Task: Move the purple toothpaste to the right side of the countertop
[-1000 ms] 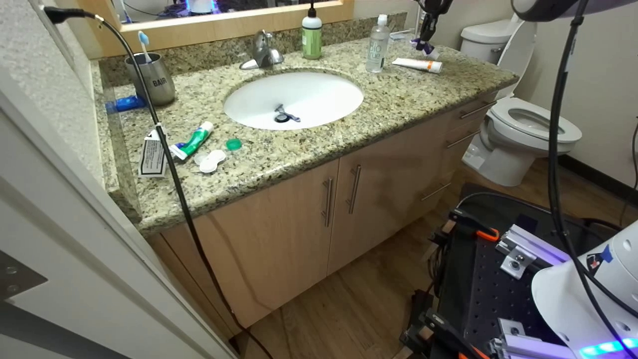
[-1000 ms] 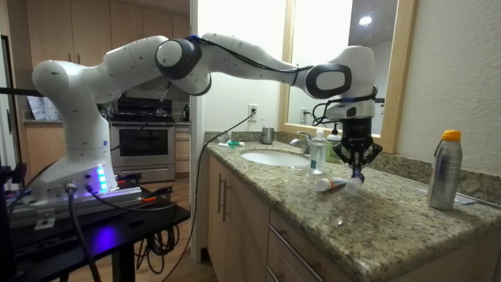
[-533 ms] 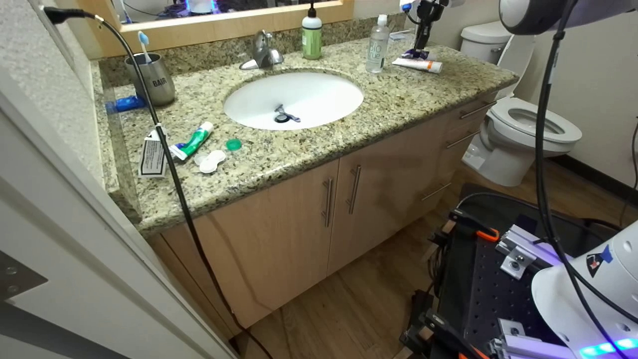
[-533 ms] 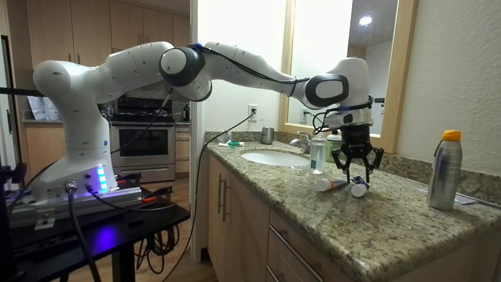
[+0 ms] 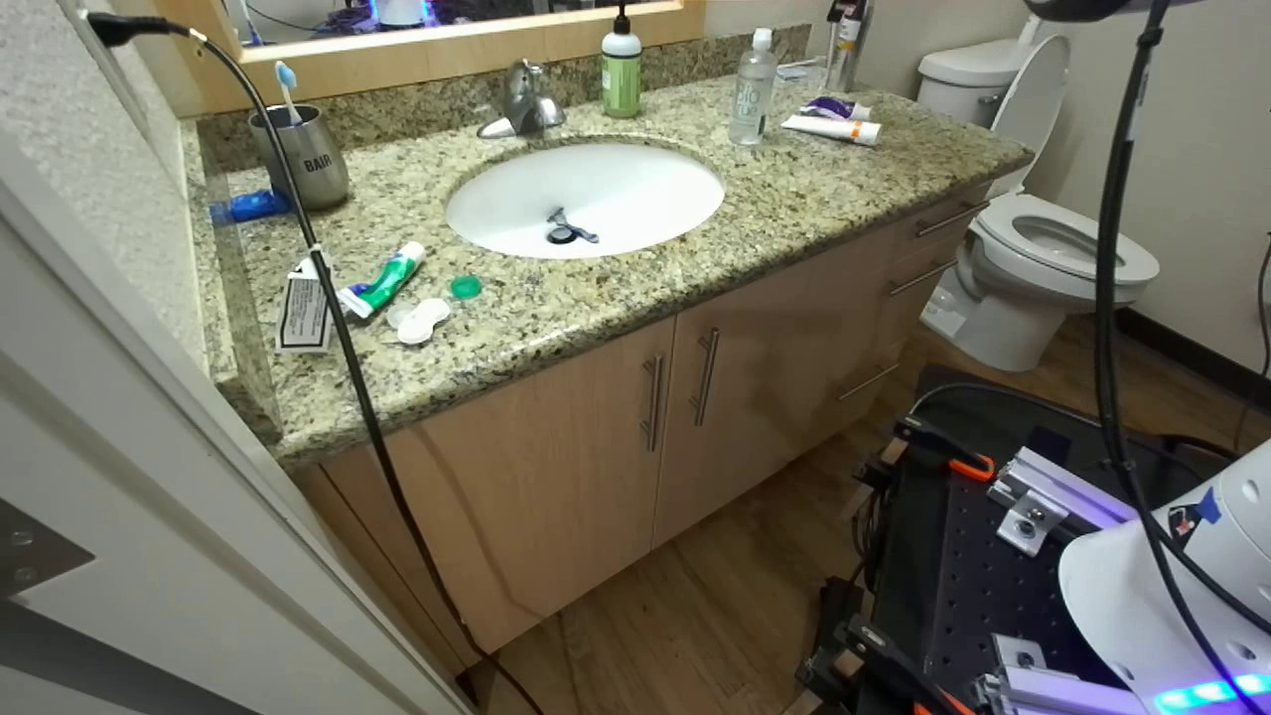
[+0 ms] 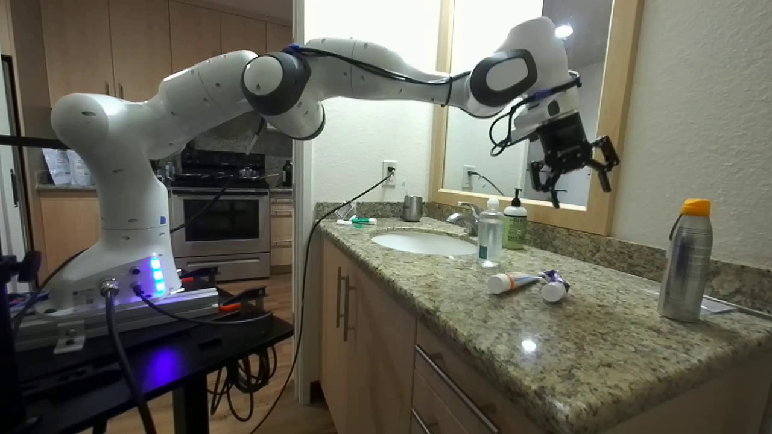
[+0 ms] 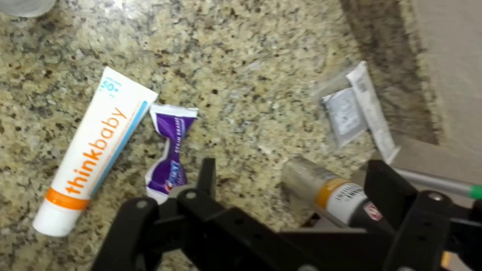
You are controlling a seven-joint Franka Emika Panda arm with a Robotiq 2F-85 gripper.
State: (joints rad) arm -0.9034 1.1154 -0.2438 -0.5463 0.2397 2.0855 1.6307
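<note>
Bathroom vanity: long, speckled beige-brown granite countertop (image 6: pixel 482 325) over light wood cabinets (image 5: pixel 536 477), with inset white oval sink (image 5: pixel 645 189) and wood-framed mirror (image 6: pixel 470 138) behind. Principal item: purple toothpaste (image 7: pixel 175 139), a small slim tube with whitish ends, creased narrow at the middle, lying flat on the stretch between sink and white toilet (image 5: pixel 1038 293). Long axis oblique to the backsplash; cap toward the toilet end and somewhat to the front edge, crimped end the opposite way. Just beside it, capped the same general way, a white tube with an orange band (image 7: pixel 95 150); whether the two touch cannot be told. Black two-fingered gripper (image 6: pixel 580 193), on a white jointed arm (image 6: pixel 362 54), hangs tilted well above the countertop, fingers spread wide. Wrist view only: the lettering on the purple tube, also a flat greyish packet (image 7: pixel 344 113) distinct from a slim white wrapper (image 7: pixel 372 109); a finger there covers part of the cap end, which an exterior view shows as a round white cap. Shown in an exterior view alone: a dark blue razor (image 5: pixel 581 232) in the sink. Shown complete in an exterior view: an upright silver bottle with orange cap (image 6: pixel 684 271).
</note>
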